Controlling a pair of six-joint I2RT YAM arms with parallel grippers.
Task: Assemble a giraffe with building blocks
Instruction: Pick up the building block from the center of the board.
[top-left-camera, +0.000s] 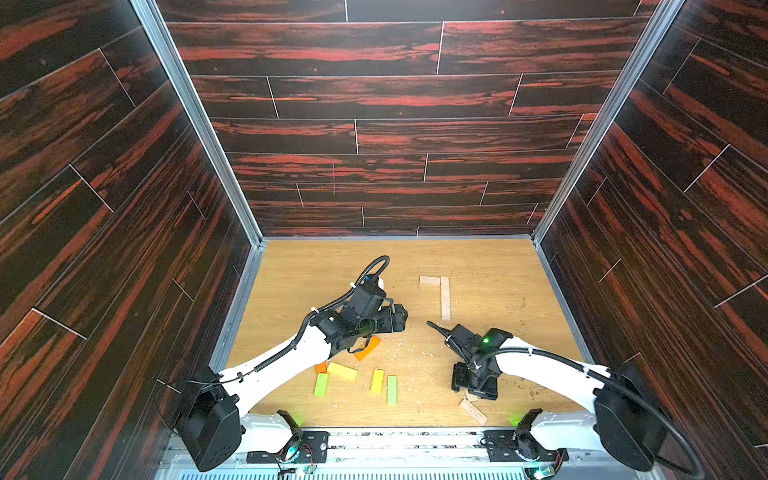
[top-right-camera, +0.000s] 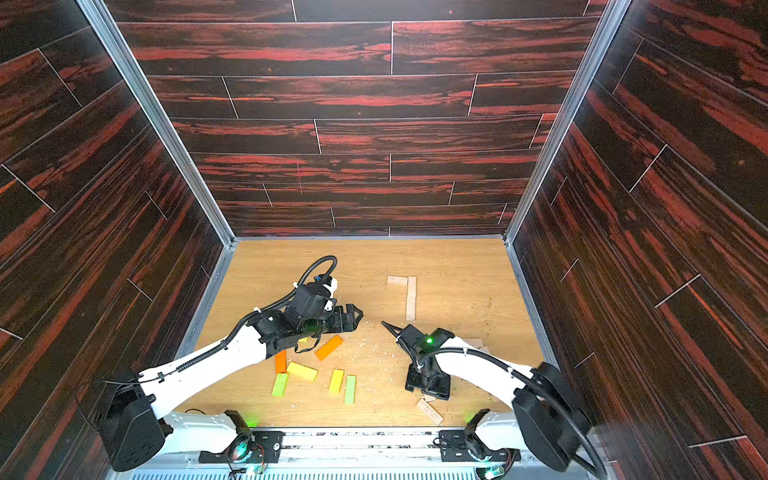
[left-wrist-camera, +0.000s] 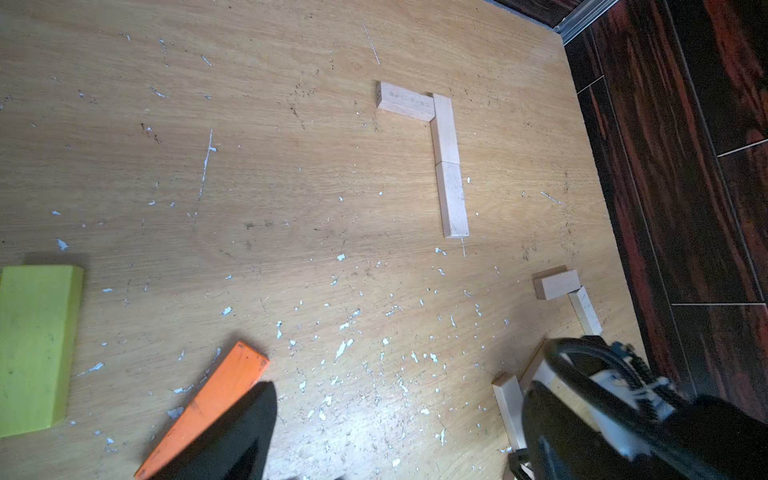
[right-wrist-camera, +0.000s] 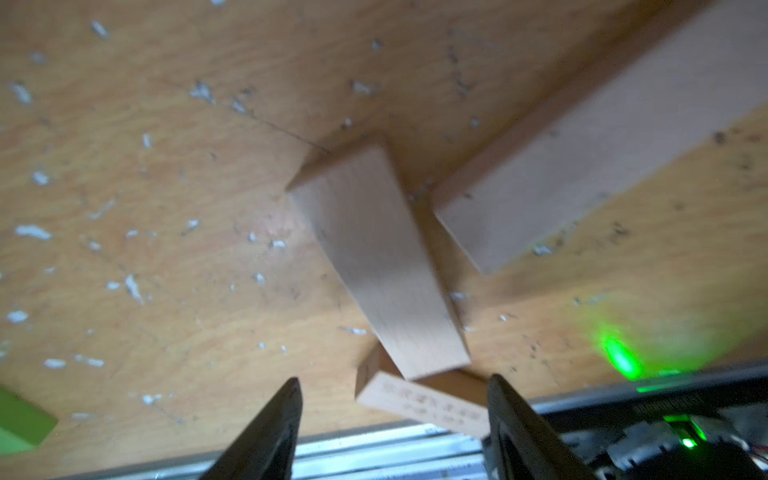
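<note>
- My right gripper (right-wrist-camera: 392, 384) hung low at the near right of the table (top-left-camera: 498, 266). Its fingers were spread, the end of a pale block (right-wrist-camera: 378, 257) lay between them, and nothing was pinched yet.
- That block seemed to rest its near end on a printed block (right-wrist-camera: 419, 405). A squeeze there could have caught both, or tipped the upper one off.
- A third pale block (right-wrist-camera: 582, 153) lay just beside it, corners almost touching. A finger coming down wide could have nudged it.
- The block lay at an angle to my fingers, so I judged it might twist as they met it and come up crooked.
- My left gripper (top-right-camera: 356, 318) hovered spread and empty by the coloured blocks (top-right-camera: 302, 371), close to the orange block (top-right-camera: 329, 347). Dropping lower could have scattered them.
- The L of pale blocks (top-left-camera: 445, 297) at the far right lay loose. A crooked carry or a sweeping arm could have knocked it out of line.
- Both arms were near each other mid-table, so a lift toward the far right risked a brush.
</note>
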